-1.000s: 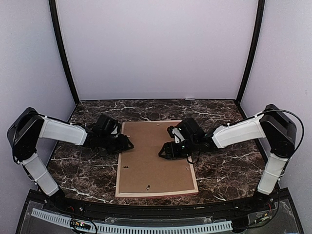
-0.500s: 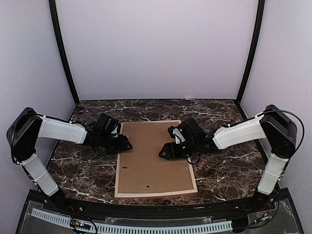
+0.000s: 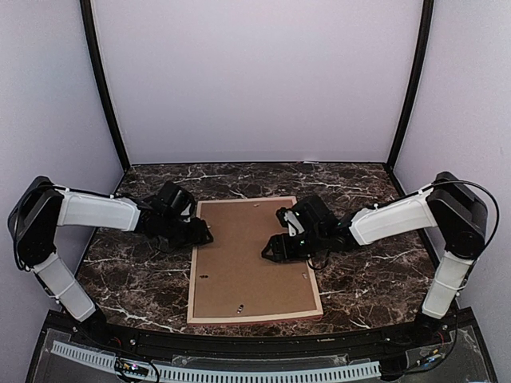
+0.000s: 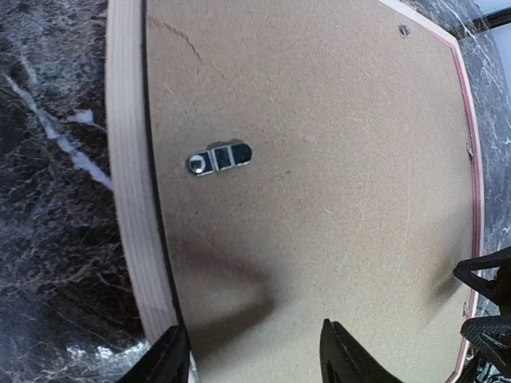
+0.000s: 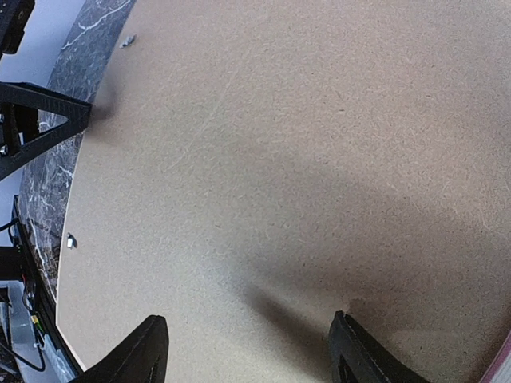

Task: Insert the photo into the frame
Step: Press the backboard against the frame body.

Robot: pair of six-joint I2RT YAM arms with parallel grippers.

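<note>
Dark marbled stone forms the tabletop (image 3: pixel 359 279), closed in by pale lilac walls. At its middle the frame (image 4: pixel 128 199) lies flat and face down, long sides running 12 to 6 o'clock, with a brown backing board (image 3: pixel 251 255) filling it inside the pale rails.

The left arm (image 3: pixel 92 211) comes in from 9 o'clock, its forearm low and nearly level. The left gripper (image 3: pixel 206 234) points toward 3 o'clock at the frame's 9 o'clock rail. In the left wrist view its jaws stand apart: one finger (image 4: pixel 172 359) is at the rail's inner edge and the other is over the board, near a small metal tab (image 4: pixel 218 159).

The right arm (image 3: pixel 395 215) reaches in from 3 o'clock, sloping down. The right gripper (image 3: pixel 269 250) is low over the board's middle, pointing toward 8 o'clock. Its jaws are spread with nothing between them.
</note>
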